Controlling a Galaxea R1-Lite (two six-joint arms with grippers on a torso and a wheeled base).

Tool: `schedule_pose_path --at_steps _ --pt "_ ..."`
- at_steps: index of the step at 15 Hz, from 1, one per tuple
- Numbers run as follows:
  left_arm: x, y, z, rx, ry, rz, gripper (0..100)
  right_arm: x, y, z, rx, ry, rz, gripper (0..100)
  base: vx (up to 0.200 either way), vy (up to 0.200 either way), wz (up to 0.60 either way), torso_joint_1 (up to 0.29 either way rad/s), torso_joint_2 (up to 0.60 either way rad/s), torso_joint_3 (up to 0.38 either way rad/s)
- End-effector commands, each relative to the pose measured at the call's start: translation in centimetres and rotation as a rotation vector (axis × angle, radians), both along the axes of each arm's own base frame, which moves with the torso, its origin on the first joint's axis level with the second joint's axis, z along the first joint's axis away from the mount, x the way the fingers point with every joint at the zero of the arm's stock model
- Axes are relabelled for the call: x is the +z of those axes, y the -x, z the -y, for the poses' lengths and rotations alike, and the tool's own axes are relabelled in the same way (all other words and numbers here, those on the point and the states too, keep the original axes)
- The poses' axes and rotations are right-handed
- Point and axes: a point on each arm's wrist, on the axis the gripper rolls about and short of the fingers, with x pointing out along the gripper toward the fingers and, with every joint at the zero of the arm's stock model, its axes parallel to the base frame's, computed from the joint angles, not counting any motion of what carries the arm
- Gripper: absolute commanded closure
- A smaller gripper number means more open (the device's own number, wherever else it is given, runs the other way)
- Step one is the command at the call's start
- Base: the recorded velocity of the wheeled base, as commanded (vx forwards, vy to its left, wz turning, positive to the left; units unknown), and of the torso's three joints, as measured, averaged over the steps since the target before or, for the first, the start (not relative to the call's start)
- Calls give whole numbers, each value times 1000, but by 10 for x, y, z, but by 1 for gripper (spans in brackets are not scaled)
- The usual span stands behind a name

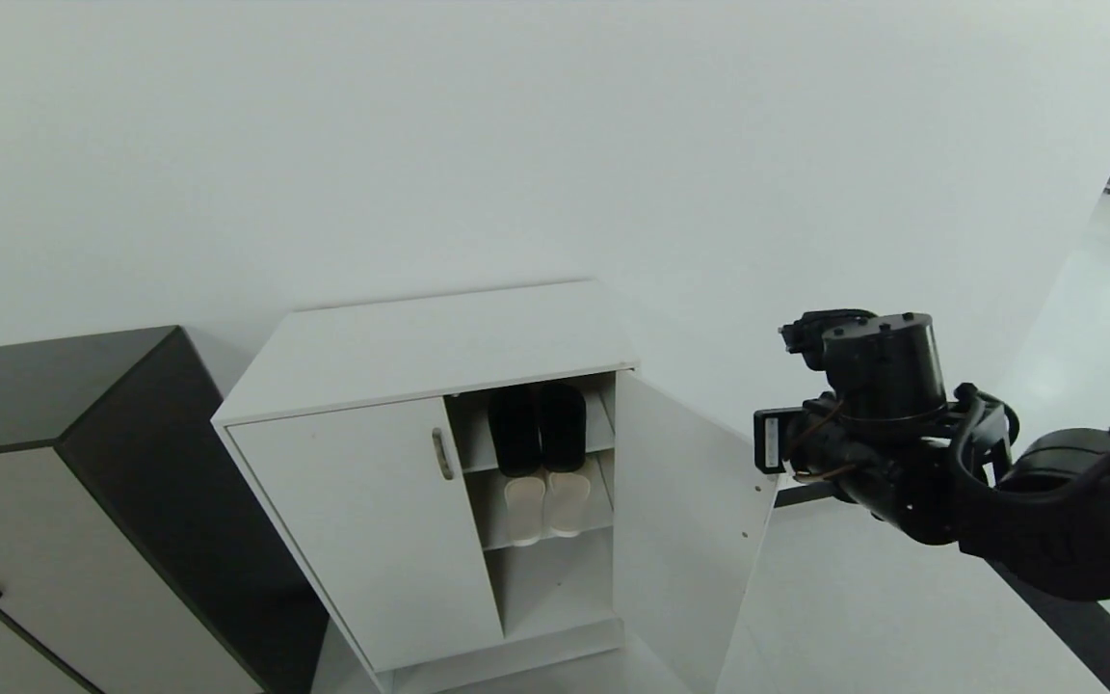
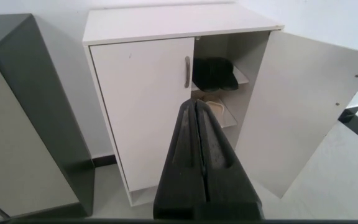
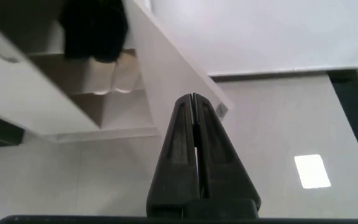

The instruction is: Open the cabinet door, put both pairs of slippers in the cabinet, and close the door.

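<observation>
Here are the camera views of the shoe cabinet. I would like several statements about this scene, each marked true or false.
1. The white wooden cabinet has its right-hand door open. True.
2. The pair of black slippers lies on the shelf below the pair of cream-white slippers. False: the black pair lies on the shelf above.
3. The right gripper holds a slipper. False: it is shut and empty, beside the open door.
4. The left-hand door with the metal handle is closed. True.

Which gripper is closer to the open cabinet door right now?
Right. The right gripper sits just off the free edge of the open door; the left gripper is back from the cabinet, facing its closed door.
</observation>
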Motion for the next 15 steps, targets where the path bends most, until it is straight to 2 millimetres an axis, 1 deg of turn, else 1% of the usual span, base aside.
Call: schedule_pose_path --at_steps 1,4,9,10,15 --pt "0 0 0 0 0 -1 100 -21 -29 1 -14 3 -31 100 0 0 0 0 0 0" --pt "0 0 0 0 -1 -1 100 -30 -56 7 -26 5 -42 100 0 0 0 0 0 0" --pt "0 0 0 0 -1 -1 100 -55 -86 1 -18 25 -46 100 0 0 0 0 0 0" --pt "0 0 0 0 -1 -1 100 -63 -95 0 -26 39 -37 100 0 0 0 0 0 0" --pt "0 0 0 0 -1 -1 100 -77 -115 -4 -37 48 -33 100 0 0 0 0 0 0"
